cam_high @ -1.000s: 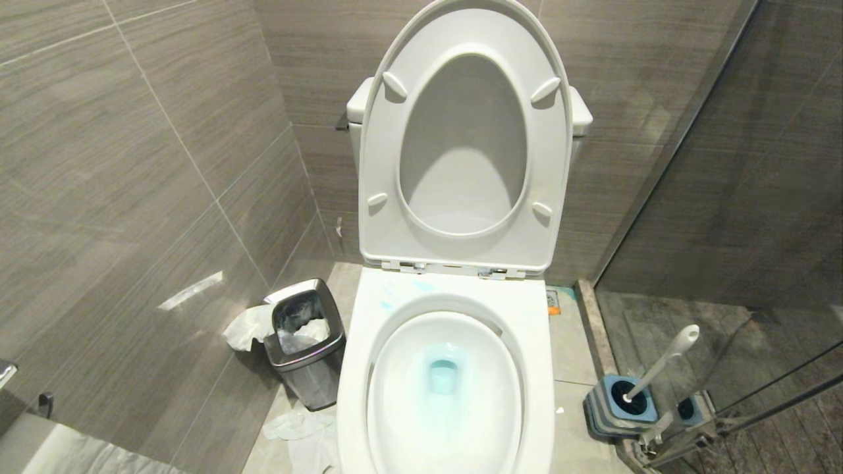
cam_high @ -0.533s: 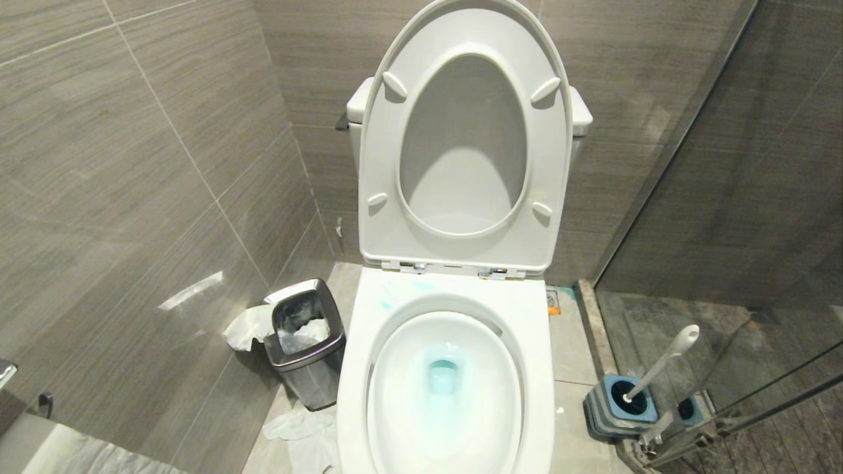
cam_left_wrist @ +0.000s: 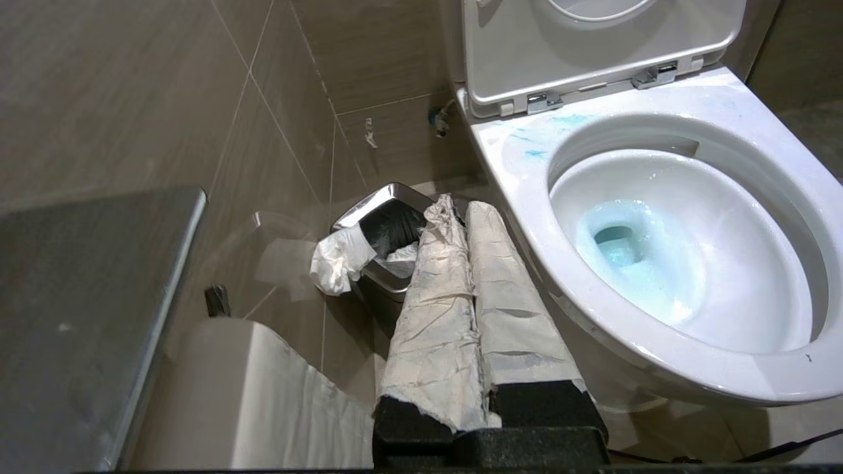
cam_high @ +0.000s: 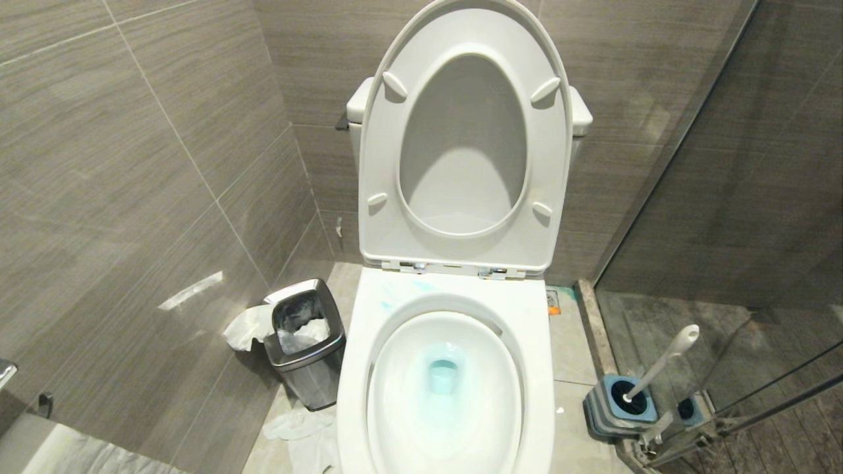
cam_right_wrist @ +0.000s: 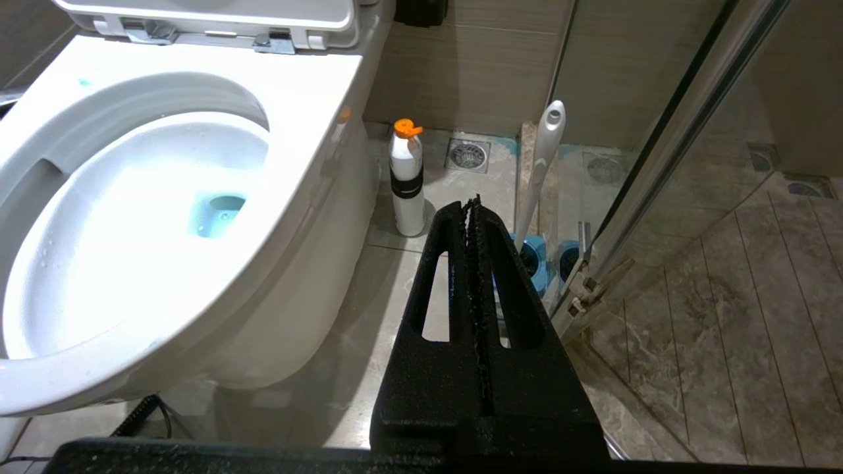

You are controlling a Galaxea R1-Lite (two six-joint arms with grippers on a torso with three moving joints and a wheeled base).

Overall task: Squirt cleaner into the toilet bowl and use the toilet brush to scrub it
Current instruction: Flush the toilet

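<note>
The white toilet bowl [cam_high: 448,296] stands open, with seat and lid up. Turquoise cleaner tints its water [cam_high: 443,376] and streaks the back rim [cam_high: 394,296]. The toilet brush [cam_high: 664,362] leans in its blue-topped holder [cam_high: 619,405] on the floor to the right; its bristle head is hidden inside. My left gripper [cam_left_wrist: 463,205], its fingers wrapped in white paper, is shut and empty beside the bowl's [cam_left_wrist: 527,217] left rim. My right gripper [cam_right_wrist: 473,204] is shut and empty, low beside the bowl [cam_right_wrist: 316,131], pointing toward the brush handle [cam_right_wrist: 544,158]. Neither gripper shows in the head view.
A steel waste bin [cam_high: 306,342] with tissue spilling out stands left of the toilet, with paper on the floor [cam_high: 303,428] in front of it. A glass shower partition [cam_high: 724,210] closes the right side. A white bottle with an orange cap [cam_right_wrist: 407,178] stands by the toilet's base.
</note>
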